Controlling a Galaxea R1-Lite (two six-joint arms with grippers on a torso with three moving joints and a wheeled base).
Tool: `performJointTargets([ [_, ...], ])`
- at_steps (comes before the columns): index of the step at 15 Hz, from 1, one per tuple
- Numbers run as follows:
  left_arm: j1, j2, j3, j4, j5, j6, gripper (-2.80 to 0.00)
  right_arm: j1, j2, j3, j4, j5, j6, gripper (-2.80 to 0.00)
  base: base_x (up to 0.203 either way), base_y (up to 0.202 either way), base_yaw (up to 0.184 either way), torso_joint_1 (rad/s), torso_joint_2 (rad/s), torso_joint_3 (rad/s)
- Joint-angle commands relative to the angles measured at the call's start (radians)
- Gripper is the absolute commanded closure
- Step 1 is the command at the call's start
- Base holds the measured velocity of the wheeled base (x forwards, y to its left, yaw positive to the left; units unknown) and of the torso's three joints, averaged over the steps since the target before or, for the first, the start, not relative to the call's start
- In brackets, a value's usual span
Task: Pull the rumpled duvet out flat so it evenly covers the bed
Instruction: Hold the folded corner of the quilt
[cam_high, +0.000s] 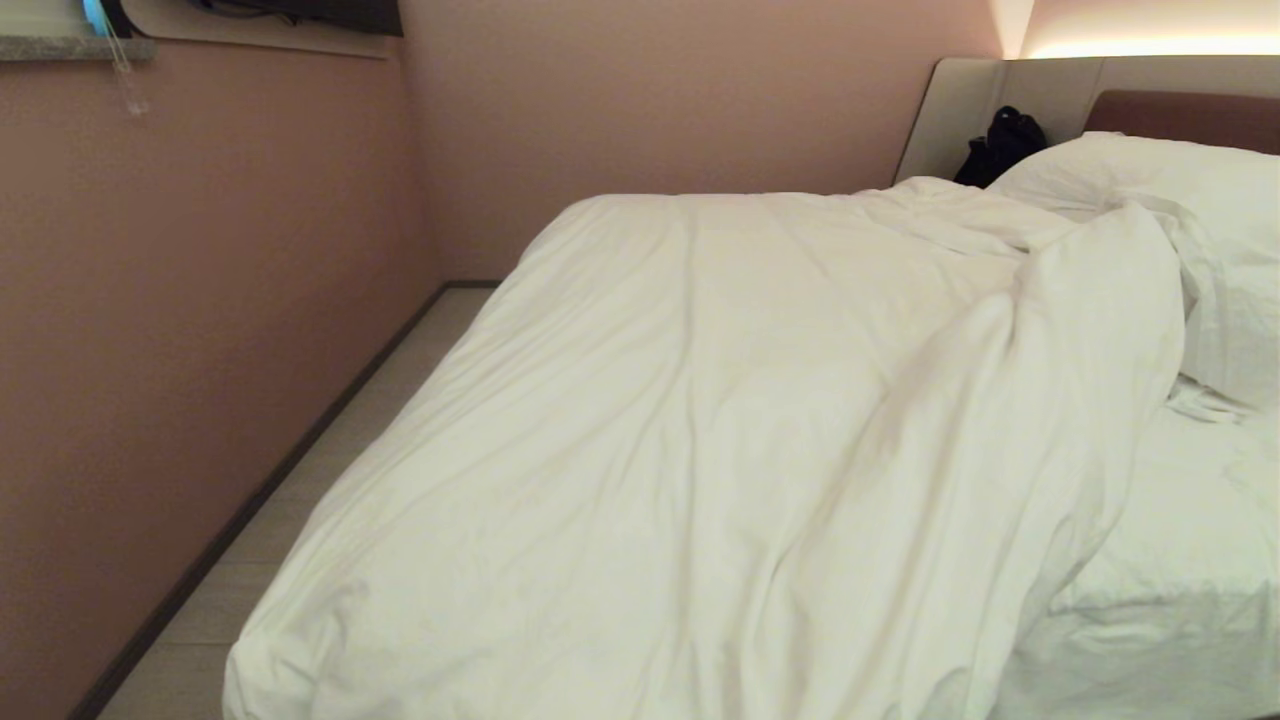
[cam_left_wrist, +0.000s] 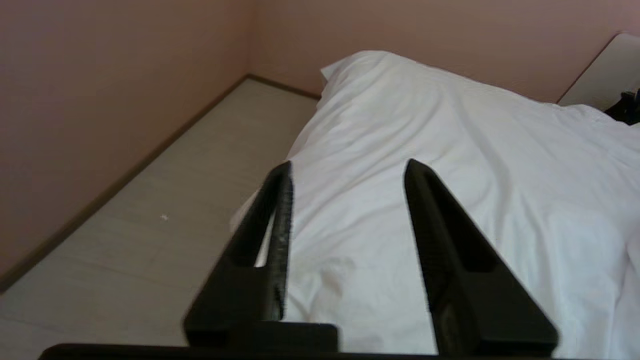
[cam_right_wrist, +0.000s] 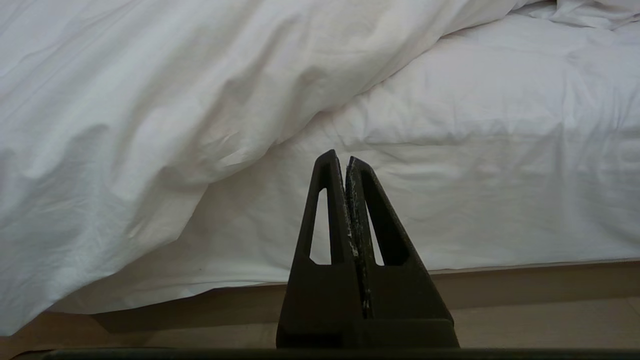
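Note:
The white duvet (cam_high: 720, 430) lies over most of the bed, hanging off its left side and its near left corner. Toward the right it bunches into a long ridge (cam_high: 1060, 400). Beyond the ridge the bed's sheeted mattress (cam_high: 1180, 560) is bare. Neither arm shows in the head view. In the left wrist view my left gripper (cam_left_wrist: 347, 167) hovers open above the duvet (cam_left_wrist: 450, 150) near its floor-side edge, with nothing between its fingers. My right gripper (cam_right_wrist: 345, 157) is shut and empty, low beside the mattress side (cam_right_wrist: 475, 150), with the duvet's hanging edge (cam_right_wrist: 150, 100) beside it.
Two white pillows (cam_high: 1170, 175) lean against the brown headboard (cam_high: 1180, 115), and a black bag (cam_high: 1000, 145) sits at the bed's far corner. A pink wall (cam_high: 150, 350) runs close along the left, leaving a narrow strip of pale floor (cam_high: 330, 470) beside the bed.

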Motion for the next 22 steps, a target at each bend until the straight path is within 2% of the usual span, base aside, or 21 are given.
performJointTargets([
  [1,-0.015,0.003,-0.008,0.023,0.004,0.049,0.0,0.0,0.0,0.0,0.0,0.0,0.0,0.0,0.0,0.0,0.0,0.0,0.0,0.0],
  [3,-0.065,0.01,0.0,0.089,0.016,0.125,0.0,0.0,0.0,0.0,0.0,0.0,0.0,0.0,0.0,0.0,0.0,0.0,0.0,0.0],
  [4,-0.081,0.004,0.006,0.128,0.053,0.153,0.0,0.0,0.0,0.0,0.0,0.0,0.0,0.0,0.0,0.0,0.0,0.0,0.0,0.0],
  [6,-0.089,0.002,0.035,0.141,0.131,0.164,0.0,0.0,0.0,0.0,0.0,0.0,0.0,0.0,0.0,0.0,0.0,0.0,0.0,0.0],
  [7,-0.092,0.002,0.038,0.141,0.137,0.165,0.0,0.0,0.0,0.0,0.0,0.0,0.0,0.0,0.0,0.0,0.0,0.0,0.0,0.0],
  [9,-0.107,0.004,0.046,0.142,0.132,0.195,0.0,0.0,0.0,0.0,0.0,0.0,0.0,0.0,0.0,0.0,0.0,0.0,0.0,0.0],
  [11,-0.154,0.0,0.053,0.141,0.133,0.218,0.0,0.0,0.0,0.0,0.0,0.0,0.0,0.0,0.0,0.0,0.0,0.0,0.0,0.0],
  [16,-0.206,-0.147,0.121,0.141,0.126,0.249,0.0,0.0,0.0,0.0,0.0,0.0,0.0,0.0,0.0,0.0,0.0,0.0,0.0,0.0],
  [19,-0.215,-0.223,0.155,0.141,0.081,0.3,0.0,0.0,0.0,0.0,0.0,0.0,0.0,0.0,0.0,0.0,0.0,0.0,0.0,0.0],
  [22,-0.215,-0.288,0.189,0.138,0.029,0.308,0.0,0.0,0.0,0.0,0.0,0.0,0.0,0.0,0.0,0.0,0.0,0.0,0.0,0.0],
])
